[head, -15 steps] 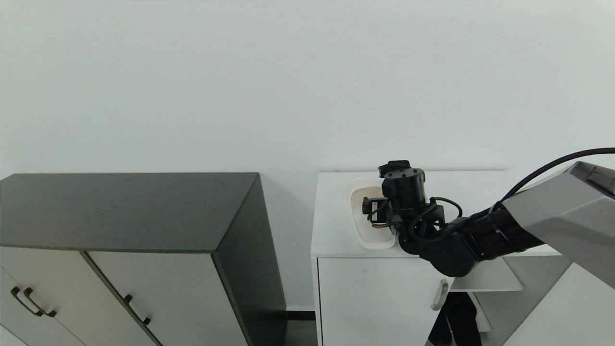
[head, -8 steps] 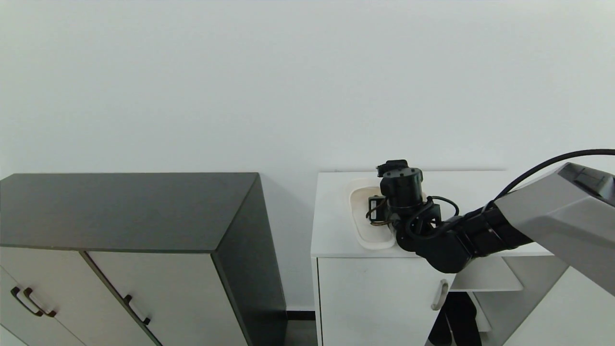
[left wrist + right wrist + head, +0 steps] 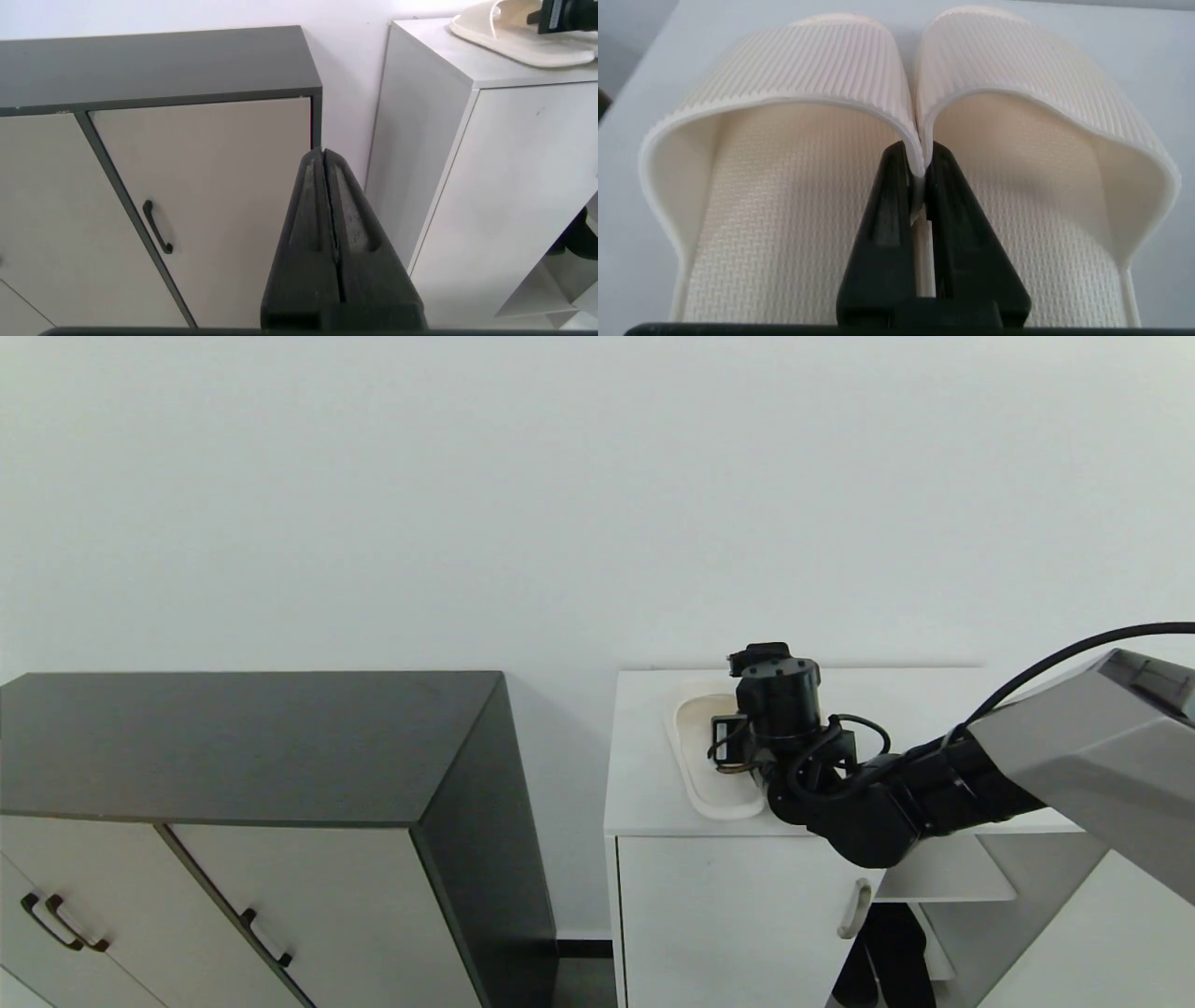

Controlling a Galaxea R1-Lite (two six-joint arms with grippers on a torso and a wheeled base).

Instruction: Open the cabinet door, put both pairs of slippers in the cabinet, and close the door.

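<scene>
A cream pair of slippers (image 3: 700, 761) lies side by side on top of the white cabinet (image 3: 728, 915). My right gripper (image 3: 920, 163) is shut on the two inner strap edges of the cream slippers (image 3: 785, 112), pinching them together. In the head view the right gripper (image 3: 733, 761) sits over the pair near the cabinet top's left end. A dark pair of slippers (image 3: 887, 957) stands low inside the cabinet, whose right door (image 3: 1074, 933) hangs open. My left gripper (image 3: 325, 163) is shut and holds nothing, low in front of the furniture.
A dark-topped cabinet (image 3: 233, 747) with light doors and black handles stands left of the white one, with a narrow gap between them. A white shelf (image 3: 943, 882) crosses the open compartment. The white cabinet's left door with its handle (image 3: 854, 907) is closed.
My right gripper and the cream slippers have shifted slightly left and up on the cabinet top. Nothing else has moved.
</scene>
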